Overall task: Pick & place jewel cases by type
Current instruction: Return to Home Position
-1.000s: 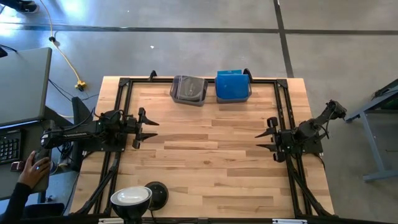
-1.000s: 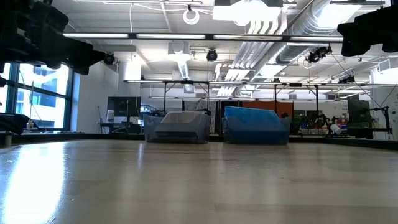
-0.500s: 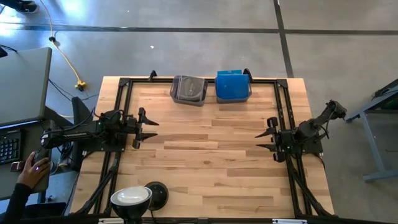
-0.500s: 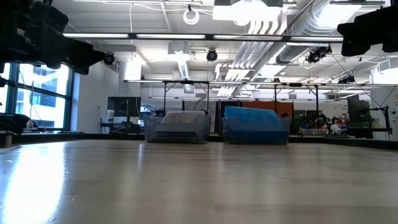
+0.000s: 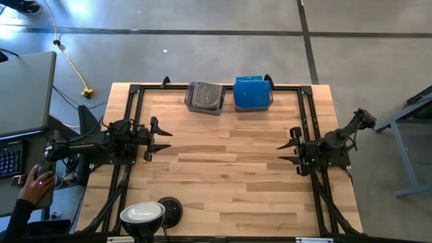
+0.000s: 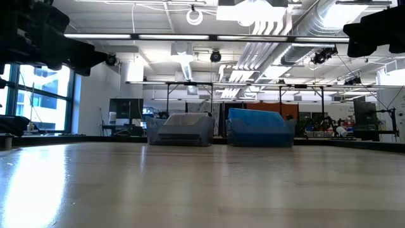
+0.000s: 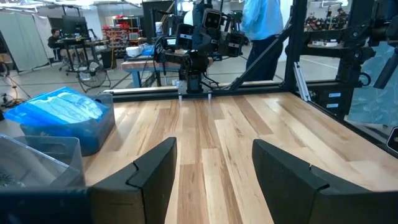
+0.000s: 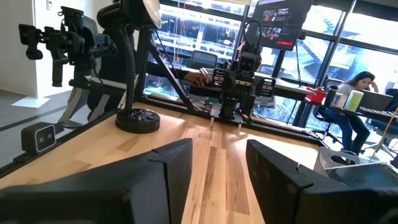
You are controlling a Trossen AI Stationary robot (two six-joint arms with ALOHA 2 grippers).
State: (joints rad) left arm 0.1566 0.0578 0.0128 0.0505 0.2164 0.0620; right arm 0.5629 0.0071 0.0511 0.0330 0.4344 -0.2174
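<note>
Two translucent bins stand side by side at the table's far edge. The left bin (image 5: 204, 98) holds dark jewel cases. The right bin (image 5: 253, 94) holds bright blue jewel cases (image 7: 59, 107). In the low view both bins (image 6: 182, 130) (image 6: 259, 128) rest on the tabletop far back. My left gripper (image 5: 160, 138) hovers level over the table's left side, open, with nothing between its fingers (image 7: 214, 180). My right gripper (image 5: 287, 152) hovers level over the right side, also open and empty (image 8: 219, 180).
A desk lamp (image 5: 143, 214) with a round black base (image 5: 169, 208) stands at the table's near edge. A black frame (image 5: 135, 91) runs along the table's edges. A person's hand (image 5: 37, 183) rests on a device left of the table. Bare wood lies between the grippers.
</note>
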